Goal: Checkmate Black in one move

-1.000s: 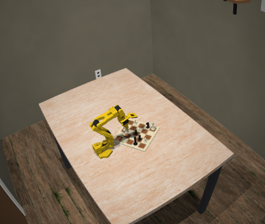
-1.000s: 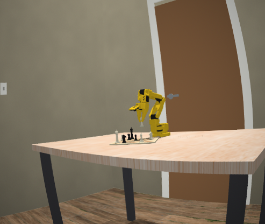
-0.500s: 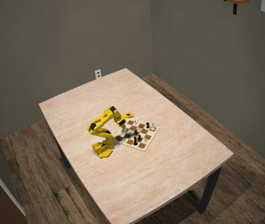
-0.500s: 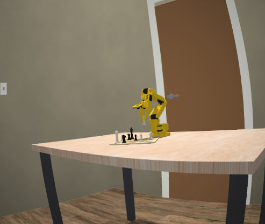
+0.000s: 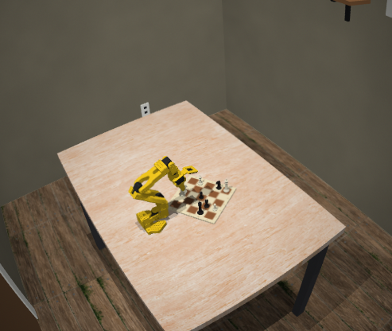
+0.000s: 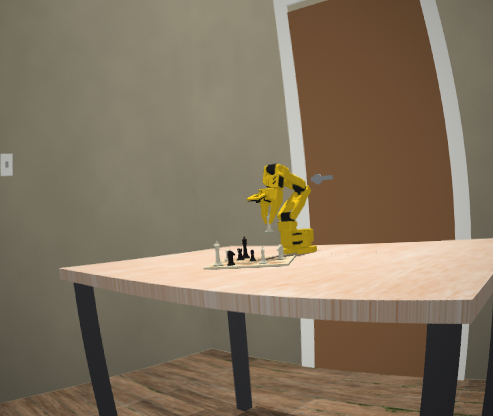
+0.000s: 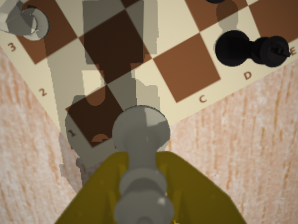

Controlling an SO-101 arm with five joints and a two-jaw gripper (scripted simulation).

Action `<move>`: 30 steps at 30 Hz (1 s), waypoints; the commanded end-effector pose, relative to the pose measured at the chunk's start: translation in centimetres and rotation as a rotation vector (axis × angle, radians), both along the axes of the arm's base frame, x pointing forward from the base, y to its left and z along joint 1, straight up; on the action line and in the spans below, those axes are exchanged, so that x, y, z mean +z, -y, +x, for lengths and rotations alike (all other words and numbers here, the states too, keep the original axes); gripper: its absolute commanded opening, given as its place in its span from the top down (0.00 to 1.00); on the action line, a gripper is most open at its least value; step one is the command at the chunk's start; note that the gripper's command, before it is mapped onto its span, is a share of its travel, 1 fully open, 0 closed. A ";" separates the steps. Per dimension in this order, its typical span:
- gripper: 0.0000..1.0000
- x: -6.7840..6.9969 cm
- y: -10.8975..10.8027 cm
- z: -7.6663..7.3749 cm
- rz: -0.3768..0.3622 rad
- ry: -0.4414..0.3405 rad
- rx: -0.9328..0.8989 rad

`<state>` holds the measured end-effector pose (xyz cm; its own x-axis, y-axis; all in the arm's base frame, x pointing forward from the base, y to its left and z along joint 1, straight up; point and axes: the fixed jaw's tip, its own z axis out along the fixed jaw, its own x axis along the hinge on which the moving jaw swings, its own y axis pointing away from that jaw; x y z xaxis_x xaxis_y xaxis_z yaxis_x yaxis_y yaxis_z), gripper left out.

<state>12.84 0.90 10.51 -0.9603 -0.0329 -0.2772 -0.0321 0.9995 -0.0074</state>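
The chessboard [image 5: 203, 196] lies on the table in front of the yellow arm. My gripper [image 7: 142, 200] is shut on a small white piece [image 7: 140, 134] and holds it in the air above the board's near corner, over the edge by files A and B at rank 1. The held piece also shows in the top view [image 5: 182, 192] and the exterior view [image 6: 268, 228], clear of the board. A tall black piece [image 7: 250, 49] stands near the D and E marks. Another white piece [image 7: 25, 21] stands near rank 3 at the left edge.
Several more black and white pieces stand on the board [image 6: 249, 262], among them a tall white piece [image 5: 226, 185] at the far corner and a tall black one [image 5: 200, 208] near the front edge. The arm's base [image 5: 152, 220] sits left of the board.
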 end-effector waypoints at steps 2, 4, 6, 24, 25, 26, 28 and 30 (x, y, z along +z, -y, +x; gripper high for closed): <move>1.00 0.1 -0.1 -0.1 0.000 -0.003 0.010; 1.00 0.1 -0.1 -0.1 0.000 -0.003 0.010; 1.00 0.1 -0.1 -0.1 0.000 -0.003 0.010; 1.00 -0.1 -0.1 0.0 0.001 -0.003 0.010; 1.00 -0.2 -0.1 0.0 0.001 -0.003 0.010; 1.00 -0.3 -0.1 0.0 0.001 -0.003 0.010; 1.00 -0.5 -0.1 0.0 0.000 -0.003 0.010; 1.00 -0.8 -0.1 0.0 0.000 -0.004 0.010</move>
<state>12.73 0.90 10.00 -0.9641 -0.0329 -0.2635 -0.0322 0.9995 -0.0071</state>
